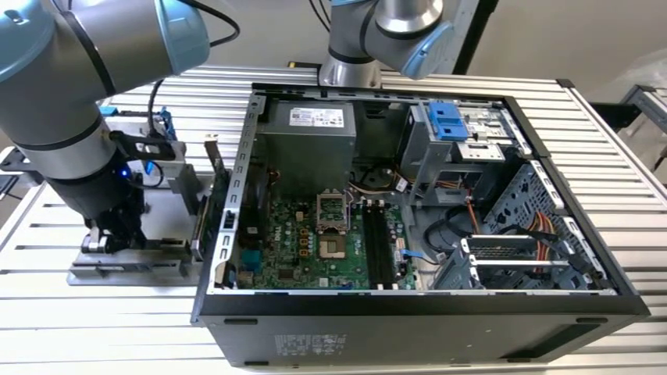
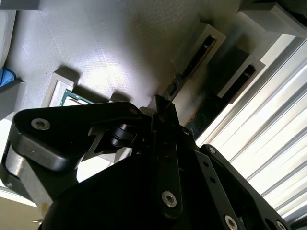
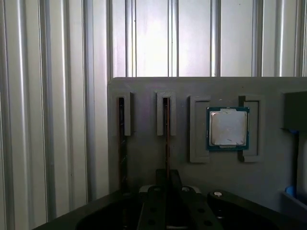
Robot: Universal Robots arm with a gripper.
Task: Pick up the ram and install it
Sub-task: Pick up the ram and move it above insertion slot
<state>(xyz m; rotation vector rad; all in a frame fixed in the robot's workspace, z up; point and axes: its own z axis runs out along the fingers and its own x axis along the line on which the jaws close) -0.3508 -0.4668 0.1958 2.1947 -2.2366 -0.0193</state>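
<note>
Grey tray (image 3: 144, 88) holds ram (image 3: 166, 129) on edge in a slot, near processor (image 3: 227, 127); gripper (image 3: 166, 173) fingers pressed together, pinching ram's end; tray sits beside case (image 1: 417, 328)

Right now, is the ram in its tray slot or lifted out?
In, not lifted. In the first wrist view the ram stands on edge, sunk into the gray tray, with the gripper lined up on it.

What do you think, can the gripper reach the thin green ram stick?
Probably yes: the gripper sits right at the thin green ram stick standing on edge in the grey tray, with nothing between them.
</note>
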